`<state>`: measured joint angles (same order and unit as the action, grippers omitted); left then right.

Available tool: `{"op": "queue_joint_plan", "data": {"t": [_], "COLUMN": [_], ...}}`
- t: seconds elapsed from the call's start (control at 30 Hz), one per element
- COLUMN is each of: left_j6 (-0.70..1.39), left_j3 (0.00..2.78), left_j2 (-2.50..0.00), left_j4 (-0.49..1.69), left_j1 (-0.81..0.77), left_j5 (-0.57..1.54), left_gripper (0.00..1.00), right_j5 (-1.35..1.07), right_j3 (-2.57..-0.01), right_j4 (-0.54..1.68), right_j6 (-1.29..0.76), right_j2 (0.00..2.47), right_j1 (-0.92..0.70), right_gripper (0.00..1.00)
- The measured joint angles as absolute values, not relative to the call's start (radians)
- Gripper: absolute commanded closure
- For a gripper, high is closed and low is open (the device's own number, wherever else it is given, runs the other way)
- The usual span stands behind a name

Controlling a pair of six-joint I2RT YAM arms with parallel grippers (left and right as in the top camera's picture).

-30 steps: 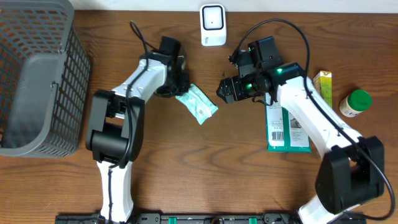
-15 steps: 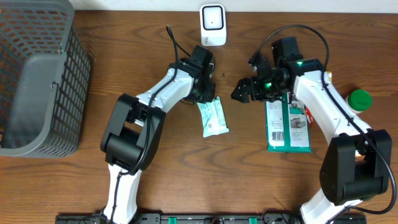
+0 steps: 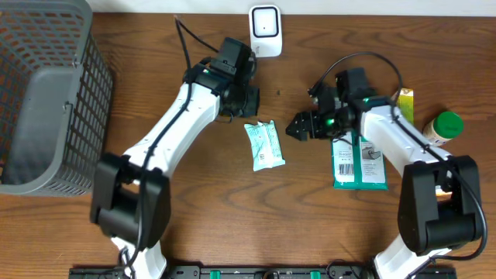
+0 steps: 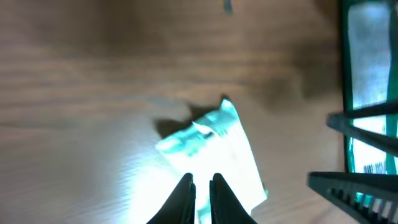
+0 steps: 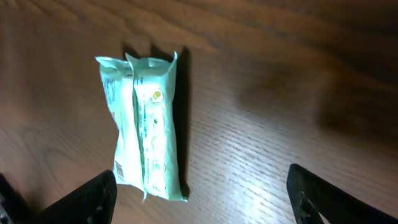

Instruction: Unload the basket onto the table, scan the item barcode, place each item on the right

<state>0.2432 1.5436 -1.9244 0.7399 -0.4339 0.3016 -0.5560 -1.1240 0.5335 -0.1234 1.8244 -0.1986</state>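
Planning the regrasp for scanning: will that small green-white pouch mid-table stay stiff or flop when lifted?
Likely floppy: the pouch is thin film, sealed ends, creased middle. Probably light and unlikely to roll, since it lies flat. Glossy wrap may slip.

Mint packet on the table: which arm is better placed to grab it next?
Right, probably: the right gripper stands open facing the mint packet close by; the left gripper is shut.

Mint-green and white packet [image 3: 264, 145], brown wood-grain table [image 3: 201, 221], grey grid-patterned basket [image 3: 94, 77], green bottle cap [image 3: 447, 123].
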Motion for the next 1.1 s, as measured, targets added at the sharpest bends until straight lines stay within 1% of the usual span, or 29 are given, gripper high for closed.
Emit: {"op": "queue_joint_plan", "data": {"t": [0.13,0.33,0.6,0.97,1.1], "left_j6": [0.244,0.244,0.251,0.252,0.256], "left_j3": [1.513,1.474,1.473,1.474,1.478], "left_j2": [-2.002,-2.086,-2.087,-2.086,-2.056], "left_j4": [0.736,0.753,0.744,0.727,0.736], "left_j1": [-0.436,-0.439,-0.439,-0.435,-0.419], "left_j5": [0.368,0.394,0.358,0.32,0.314], "left_gripper": [0.88,0.88,0.88,0.89,0.92], "right_j5": [-0.559,-0.566,-0.576,-0.639,-0.67], "right_j3": [-1.089,-1.084,-1.083,-1.084,-1.084], "right_j4": [0.469,0.456,0.431,0.367,0.349], "right_j6": [-0.153,-0.178,-0.21,-0.257,-0.257], "right_j2": [1.824,1.824,1.843,1.919,1.925], "right_j1": [-0.226,-0.25,-0.274,-0.284,-0.279], "right_gripper": [0.18,0.19,0.21,0.18,0.18]}}
